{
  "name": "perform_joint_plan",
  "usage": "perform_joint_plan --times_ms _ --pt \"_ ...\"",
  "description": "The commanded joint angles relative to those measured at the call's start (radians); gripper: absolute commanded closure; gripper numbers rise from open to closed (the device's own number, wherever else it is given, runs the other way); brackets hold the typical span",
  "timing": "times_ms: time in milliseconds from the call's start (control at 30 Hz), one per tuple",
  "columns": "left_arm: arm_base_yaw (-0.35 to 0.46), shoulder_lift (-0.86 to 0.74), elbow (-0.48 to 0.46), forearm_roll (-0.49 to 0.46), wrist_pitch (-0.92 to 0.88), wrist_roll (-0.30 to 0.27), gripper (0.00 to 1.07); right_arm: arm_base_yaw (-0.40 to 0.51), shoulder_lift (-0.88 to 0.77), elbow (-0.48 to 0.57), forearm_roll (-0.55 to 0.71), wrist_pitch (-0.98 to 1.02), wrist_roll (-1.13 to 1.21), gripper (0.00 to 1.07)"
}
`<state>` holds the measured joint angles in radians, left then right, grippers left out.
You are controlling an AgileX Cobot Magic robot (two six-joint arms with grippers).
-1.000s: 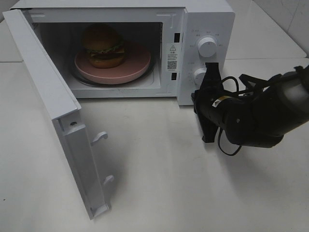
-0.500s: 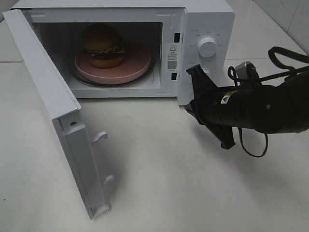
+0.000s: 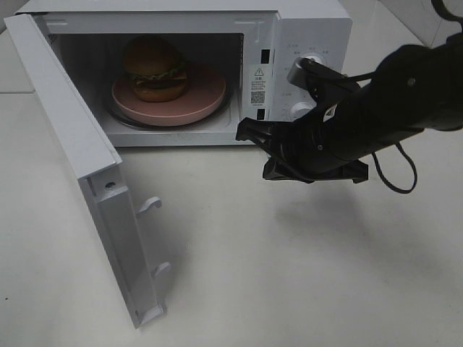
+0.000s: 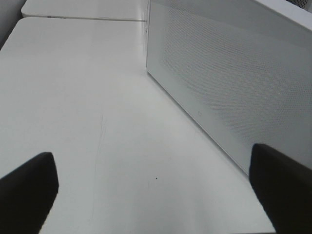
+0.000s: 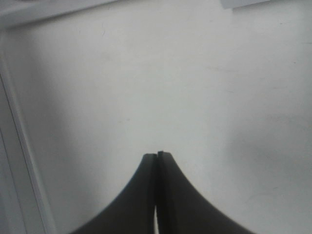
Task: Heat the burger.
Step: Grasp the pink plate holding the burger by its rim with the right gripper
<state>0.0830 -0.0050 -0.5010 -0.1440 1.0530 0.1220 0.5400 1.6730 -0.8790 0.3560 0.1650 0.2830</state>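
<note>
The burger (image 3: 154, 69) sits on its pink plate (image 3: 207, 92) inside the microwave (image 3: 315, 29) — door (image 3: 69, 137) wide open. The right claw (image 5: 157, 157), shut and empty, hovers nearby; a glancing push could leave that door unlatched.

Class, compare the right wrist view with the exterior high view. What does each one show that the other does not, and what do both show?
Only the right wrist view shows the right gripper close up, its jaws closed tip to tip and holding nothing. Only the exterior high view shows the burger on the pink plate inside the microwave, with its door swung open. Both show the white table and the right gripper.
</note>
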Motion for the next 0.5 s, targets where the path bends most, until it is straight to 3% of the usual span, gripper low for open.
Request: perform_joint_plan --times_ms 33,300,500 --pt "0.001 -0.025 0.003 -0.005 -0.014 -0.005 0.07 -0.003 -0.009 -0.068 -0.029 0.171 -0.192 1.07" --pt "0.001 -0.025 0.003 -0.005 -0.014 -0.005 0.07 -0.003 -0.009 -0.154 -0.106 0.36 -0.398 1.07" --pt "0.001 -0.025 0.003 -0.005 -0.014 -0.005 0.07 -0.002 -0.009 -0.211 -0.121 0.5 -0.706 1.07"
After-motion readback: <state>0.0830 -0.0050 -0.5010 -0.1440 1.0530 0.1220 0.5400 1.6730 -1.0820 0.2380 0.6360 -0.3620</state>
